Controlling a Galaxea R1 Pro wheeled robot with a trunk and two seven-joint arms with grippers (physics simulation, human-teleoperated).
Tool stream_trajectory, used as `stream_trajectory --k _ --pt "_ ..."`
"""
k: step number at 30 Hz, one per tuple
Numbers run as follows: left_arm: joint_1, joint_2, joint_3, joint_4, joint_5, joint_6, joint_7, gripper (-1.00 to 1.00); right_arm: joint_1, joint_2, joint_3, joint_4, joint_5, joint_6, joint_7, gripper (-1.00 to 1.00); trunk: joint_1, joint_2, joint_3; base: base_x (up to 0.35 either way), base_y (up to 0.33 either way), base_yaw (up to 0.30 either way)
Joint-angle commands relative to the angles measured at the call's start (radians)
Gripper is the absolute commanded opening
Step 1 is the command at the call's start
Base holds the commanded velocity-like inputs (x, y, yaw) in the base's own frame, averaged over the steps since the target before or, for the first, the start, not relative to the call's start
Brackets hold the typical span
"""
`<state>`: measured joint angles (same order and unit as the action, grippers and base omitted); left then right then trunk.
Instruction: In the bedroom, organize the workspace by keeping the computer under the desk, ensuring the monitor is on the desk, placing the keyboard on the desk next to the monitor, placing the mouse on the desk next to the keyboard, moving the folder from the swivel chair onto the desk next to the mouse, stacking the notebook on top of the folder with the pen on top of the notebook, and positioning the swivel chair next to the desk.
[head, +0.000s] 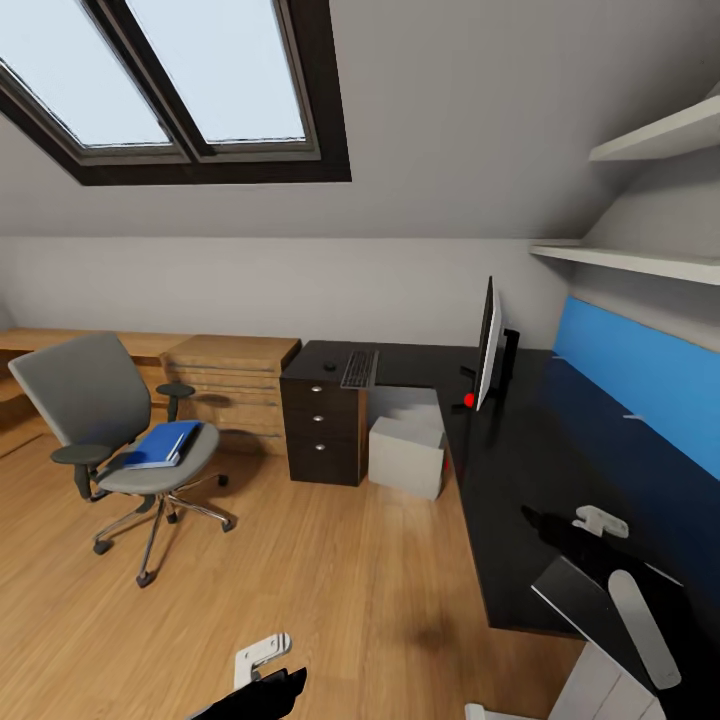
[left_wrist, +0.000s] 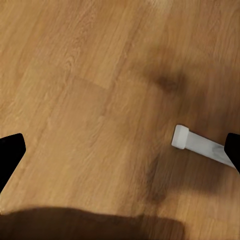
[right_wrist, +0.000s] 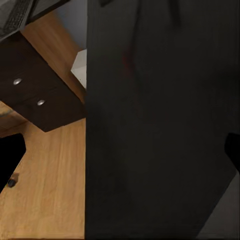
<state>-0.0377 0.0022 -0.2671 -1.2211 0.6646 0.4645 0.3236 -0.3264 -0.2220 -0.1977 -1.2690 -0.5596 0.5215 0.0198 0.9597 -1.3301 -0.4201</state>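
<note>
folder (head: 162, 443) lay on swivel chair (head: 110, 420) — keyboard (head: 359, 368), monitor (head: 487, 345) on surface (head: 520, 450) | fingers both arms — spread open

Bare wooden floor (head: 330, 590) fills the lower centre, open to passage; the grey-upholstered swivel chair (head: 110, 430) stands at left; the glossy black L-shaped desk (head: 540, 470) lies at lower right; the thin black monitor (head: 488, 345) stands edge-on at right of centre.

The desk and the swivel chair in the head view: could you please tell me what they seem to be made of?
The desk: black glossy board, likely laminate, given its faint reflections. The swivel chair: matte grey upholstery, probably fabric, with a shiny chrome-looking base.
</note>
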Motion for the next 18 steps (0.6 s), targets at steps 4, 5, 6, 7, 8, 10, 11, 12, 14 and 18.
stream_trajectory --k 4,5,6,7,8,10,11,12,14,18 --pt "-0.001 0.001 0.004 -0.002 0.012 0.002 0.009 1.00 0.007 -0.002 -0.002 -0.003 -0.017 0.001 0.000 1.00 0.000 -0.001 0.001 -0.147 0.000 -0.195" --pt "-0.001 0.001 0.003 -0.002 0.012 0.002 0.009 1.00 0.007 -0.001 -0.002 -0.002 -0.017 0.001 0.000 1.00 0.000 -0.001 0.002 -0.322 0.000 -0.276" --pt "-0.001 0.001 0.003 -0.002 0.012 0.002 0.009 1.00 0.007 -0.001 -0.002 -0.002 -0.017 0.001 0.000 1.00 0.000 -0.001 0.002 -0.327 0.000 -0.282" --pt "-0.001 0.001 0.002 -0.002 0.012 0.002 0.009 1.00 0.007 -0.001 -0.002 -0.002 -0.017 0.001 -0.001 1.00 0.000 -0.001 0.002 -0.329 0.000 -0.284" --pt "-0.001 0.001 0.002 -0.002 0.012 0.002 0.009 1.00 0.007 -0.001 -0.001 -0.002 -0.017 0.000 -0.001 1.00 0.000 -0.001 0.002 -0.330 0.000 -0.283" --pt "-0.001 0.001 0.002 -0.002 0.012 0.002 0.009 1.00 0.007 -0.001 -0.001 -0.001 -0.017 0.000 -0.001 1.00 0.000 -0.001 0.001 -0.333 0.000 -0.245" --pt "-0.001 0.001 0.002 -0.002 0.013 0.002 0.009 1.00 0.007 -0.001 -0.001 -0.001 -0.017 0.000 -0.001 1.00 0.000 -0.001 0.000 -0.335 0.000 -0.185" --pt "-0.001 0.001 0.002 -0.002 0.013 0.002 0.009 1.00 0.007 -0.001 -0.001 -0.001 -0.017 0.000 -0.001 1.00 0.000 -0.001 -0.001 -0.335 0.000 -0.146" --pt "-0.001 0.001 0.003 -0.002 0.013 0.002 0.009 1.00 0.007 0.000 0.000 -0.002 -0.017 0.000 -0.001 1.00 0.000 -0.001 -0.004 -0.336 0.000 -0.110" --pt "-0.001 0.002 0.006 -0.002 0.013 0.002 0.009 1.00 0.007 0.001 0.000 -0.004 -0.017 0.000 -0.001 1.00 0.000 -0.001 -0.007 -0.336 0.000 -0.049"
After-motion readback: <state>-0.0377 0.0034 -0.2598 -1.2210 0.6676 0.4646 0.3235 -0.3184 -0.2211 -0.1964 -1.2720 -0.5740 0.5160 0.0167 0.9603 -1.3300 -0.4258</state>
